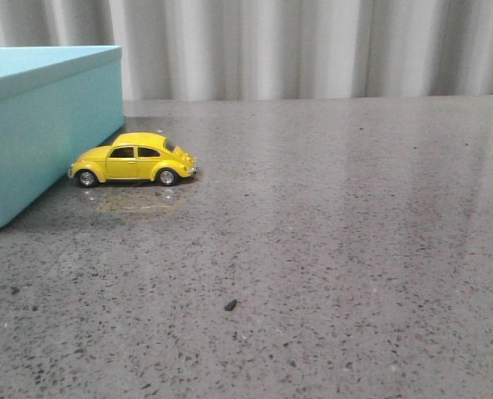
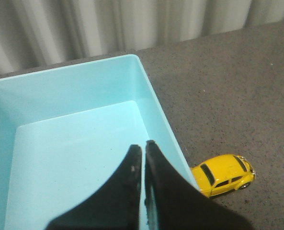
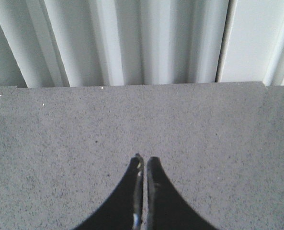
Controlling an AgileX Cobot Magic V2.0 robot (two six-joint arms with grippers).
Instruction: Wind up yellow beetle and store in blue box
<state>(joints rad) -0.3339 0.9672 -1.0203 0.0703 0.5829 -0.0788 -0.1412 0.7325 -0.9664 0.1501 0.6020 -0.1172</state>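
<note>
The yellow beetle (image 1: 135, 159) stands on its wheels on the grey table, side-on, just right of the blue box (image 1: 38, 125) at the far left. The box is open on top, and its inside looks empty in the left wrist view (image 2: 74, 143). The beetle also shows in the left wrist view (image 2: 223, 173), outside the box's right wall. My left gripper (image 2: 143, 146) is shut and empty, hovering over the box's inside near that wall. My right gripper (image 3: 144, 160) is shut and empty above bare table. Neither gripper shows in the front view.
A pale pleated curtain (image 1: 313, 46) hangs behind the table's far edge. A small dark speck (image 1: 230, 305) lies on the speckled grey table (image 1: 354, 249) near the front middle.
</note>
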